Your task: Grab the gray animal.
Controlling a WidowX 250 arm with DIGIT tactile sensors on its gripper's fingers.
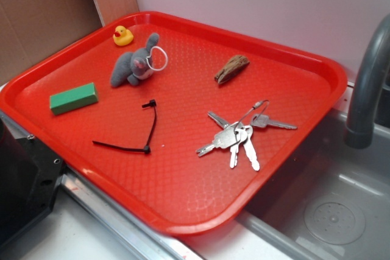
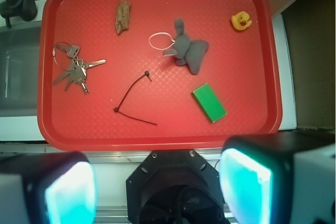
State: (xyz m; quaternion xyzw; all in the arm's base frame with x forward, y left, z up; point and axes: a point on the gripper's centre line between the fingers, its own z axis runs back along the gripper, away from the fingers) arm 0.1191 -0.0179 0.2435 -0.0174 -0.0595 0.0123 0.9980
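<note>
so the big red tray (image 1: 183, 205) fills most of both views, sitting half over a steel sink (image 1: 329, 211) with a gray faucet (image 1: 368, 83) at the right edge of the exterior shot. in the wrist view the gripper (image 2: 157, 190) sits at the bottom of the frame, below the tray's near rim, its two fingers (image 2: 247, 182) spread wide apart with nothing between them, pads glowing teal.

the gray animal (image 2: 190, 51) lies on its side in the upper middle of the wrist frame, a bit right of center, well apart from the gripper and above it in the picture. its thin white cord loop (image 2: 161, 41) trails off to the left of its head. in the exterior view it's in the upper left of the tray (image 1: 134, 65).

the bunch of keys (image 2: 73, 69) is on the left in the wrist view. the green block (image 2: 209, 102) sits just below and right of the plush. a black zip tie (image 2: 131, 98) lies bent near the tray's middle. a brown bit of wood (image 2: 123, 16) is near the top, left of the plush, and the tiny yellow rubber duck (image 2: 241, 21) is at upper right.
</note>
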